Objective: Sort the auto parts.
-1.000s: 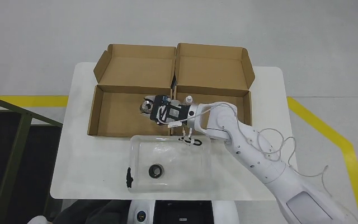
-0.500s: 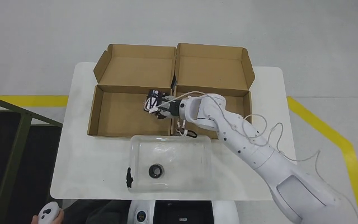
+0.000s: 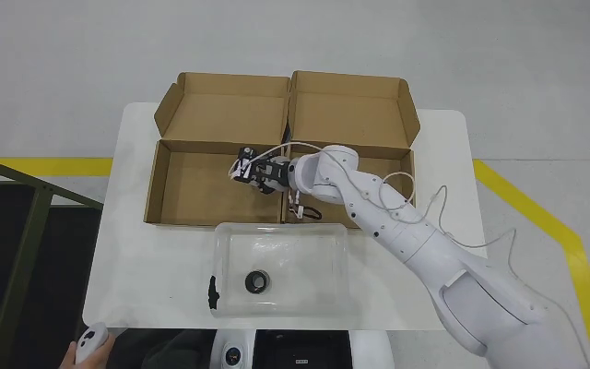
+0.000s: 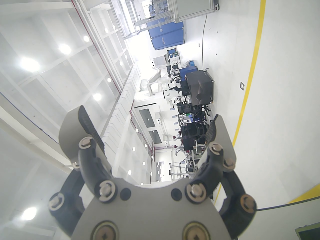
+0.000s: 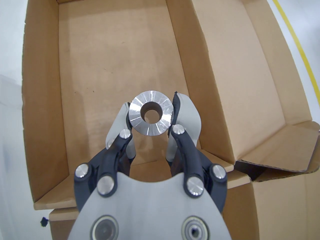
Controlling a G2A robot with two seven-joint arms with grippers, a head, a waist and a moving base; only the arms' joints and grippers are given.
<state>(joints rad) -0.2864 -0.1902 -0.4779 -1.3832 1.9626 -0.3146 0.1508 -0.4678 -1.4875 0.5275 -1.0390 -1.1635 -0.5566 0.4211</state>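
Note:
My right gripper [image 5: 151,112] is shut on a shiny metal ring [image 5: 151,112] with a round hole, held above the floor of the left cardboard box [image 5: 105,51]. From above, the right gripper [image 3: 247,170] hangs over the right part of that left box [image 3: 189,189]. Another metal ring [image 3: 256,279] lies inside the clear plastic tray [image 3: 281,233] at the table's front. A small black part [image 3: 213,293] sits at the tray's left wall. My left gripper [image 4: 150,126] is open with nothing between its fingers, pointing out at the room.
A second open cardboard box [image 3: 398,175] stands to the right of the first, their lids [image 3: 346,111] folded back. The white table [image 3: 138,267] has bare room to the left of the tray. A hand with a white controller [image 3: 88,346] shows at the front left.
The right gripper has carried the metal ring a little farther back over the left box, and the arm's elbow has swung round. The hand with the controller has come into view.

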